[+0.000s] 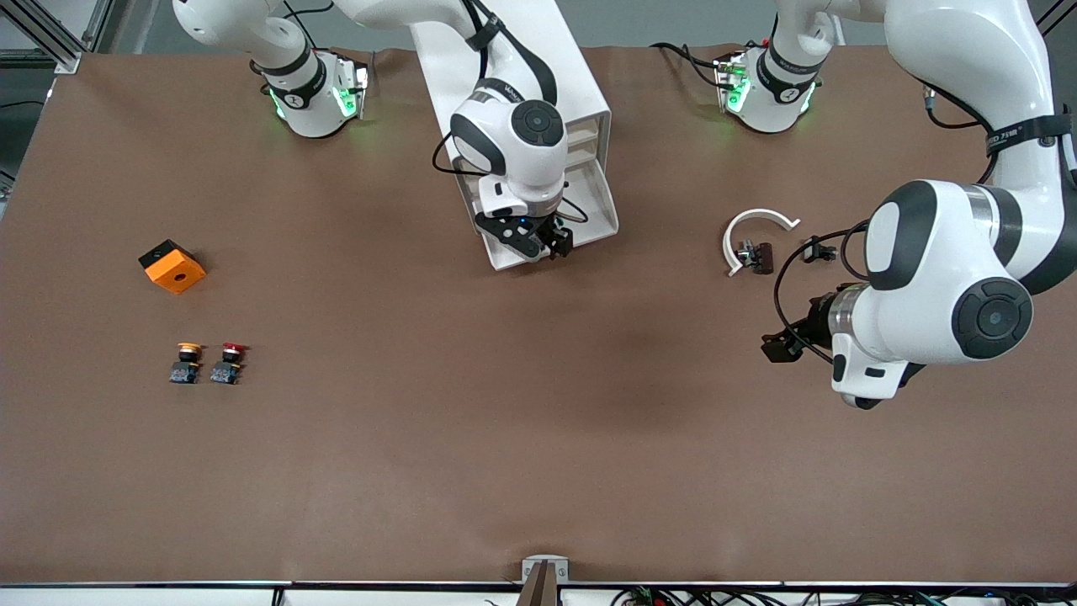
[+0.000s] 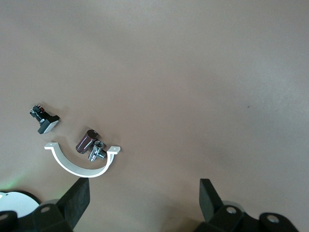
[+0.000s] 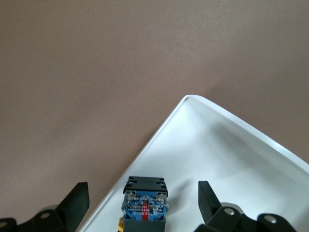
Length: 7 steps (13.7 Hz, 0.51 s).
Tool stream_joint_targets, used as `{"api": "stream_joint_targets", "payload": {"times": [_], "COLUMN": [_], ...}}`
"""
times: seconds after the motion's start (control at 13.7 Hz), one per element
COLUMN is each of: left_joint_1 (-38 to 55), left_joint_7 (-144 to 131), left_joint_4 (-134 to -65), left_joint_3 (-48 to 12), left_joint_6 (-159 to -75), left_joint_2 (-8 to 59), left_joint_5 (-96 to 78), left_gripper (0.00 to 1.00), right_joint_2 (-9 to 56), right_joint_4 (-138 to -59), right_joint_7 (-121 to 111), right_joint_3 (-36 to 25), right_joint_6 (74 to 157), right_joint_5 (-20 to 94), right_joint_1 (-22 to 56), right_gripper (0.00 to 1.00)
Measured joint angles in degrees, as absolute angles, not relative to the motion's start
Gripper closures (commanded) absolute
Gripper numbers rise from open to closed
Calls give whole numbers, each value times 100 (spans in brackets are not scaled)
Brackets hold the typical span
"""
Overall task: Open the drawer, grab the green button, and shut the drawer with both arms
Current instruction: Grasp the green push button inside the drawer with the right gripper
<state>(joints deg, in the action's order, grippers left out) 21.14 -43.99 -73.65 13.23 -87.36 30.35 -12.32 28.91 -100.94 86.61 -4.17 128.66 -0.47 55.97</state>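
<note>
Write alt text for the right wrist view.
The open right gripper hangs over an open white drawer, above a button with a black-and-blue body lying in the tray; its cap colour is mostly hidden. Brown table fills the rest.

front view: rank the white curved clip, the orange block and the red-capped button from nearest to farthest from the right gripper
Measured from the right gripper, open over the pulled-out drawer:
1. White curved clip, toward the left arm's end of the table.
2. Red-capped button, toward the right arm's end, beside the yellow-capped one.
3. Orange block, also at the right arm's end.
</note>
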Motion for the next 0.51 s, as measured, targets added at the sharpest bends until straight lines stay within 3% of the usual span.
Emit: {"api": "stream_joint_targets", "payload": {"times": [0.44, 0.51], "left_joint_1": [2129, 2135], "left_joint_7": [-4399, -4399], "left_joint_4": [-7403, -7407], "left_joint_3": [1320, 1320], "left_joint_6": [-8744, -8746], "left_joint_2": [3036, 3036], "left_joint_5": [-1232, -1232], "left_gripper": [0, 0], "right_joint_2": [2896, 2898], "right_joint_4": [-10090, -10090], "right_joint_7": [8647, 8645], "right_joint_3": [-423, -423], "right_joint_6": [12866, 12867], "right_joint_5": [-47, -47], "right_joint_1": [5597, 5597], "right_gripper": [1, 7]}}
